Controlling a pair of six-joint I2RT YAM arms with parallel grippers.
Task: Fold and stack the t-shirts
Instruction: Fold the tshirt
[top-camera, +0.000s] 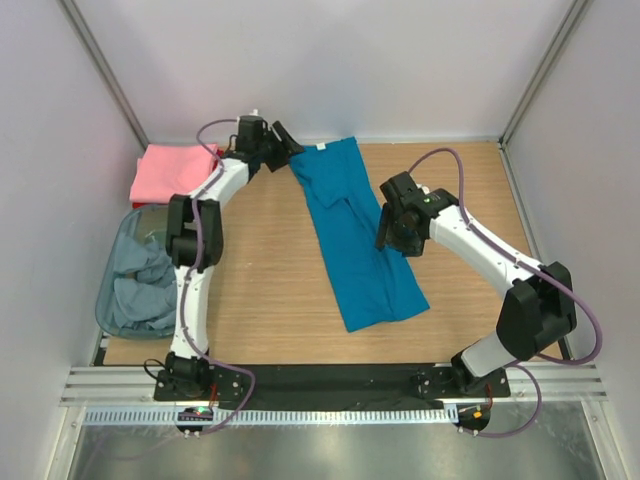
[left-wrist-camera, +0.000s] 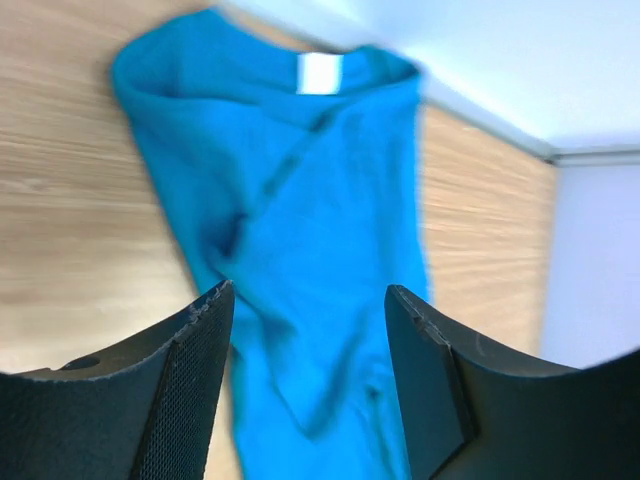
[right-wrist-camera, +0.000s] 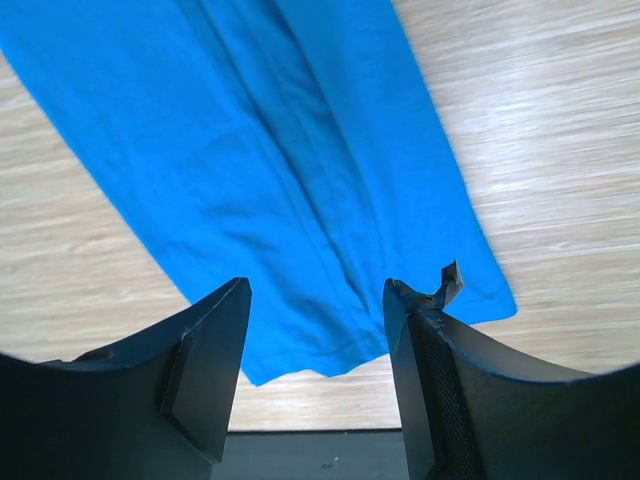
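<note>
Mid-frame, the left end effector (left-wrist-camera: 310, 295) and right end effector (right-wrist-camera: 317, 290) are hovering open by the teal t-shirt (top-camera: 350, 235); this fold is needing level, matched pinches.

**White Arms, Black Joints**

The left arm (top-camera: 190, 300) and right arm (top-camera: 480, 245) had white links, black joints and black bases. A purple cable (top-camera: 440, 151) looped along each. The left gripper (left-wrist-camera: 310, 300) and right gripper (right-wrist-camera: 318, 295) had black wedge fingers (left-wrist-camera: 190, 390), one of each pair faced with mesh.
</note>
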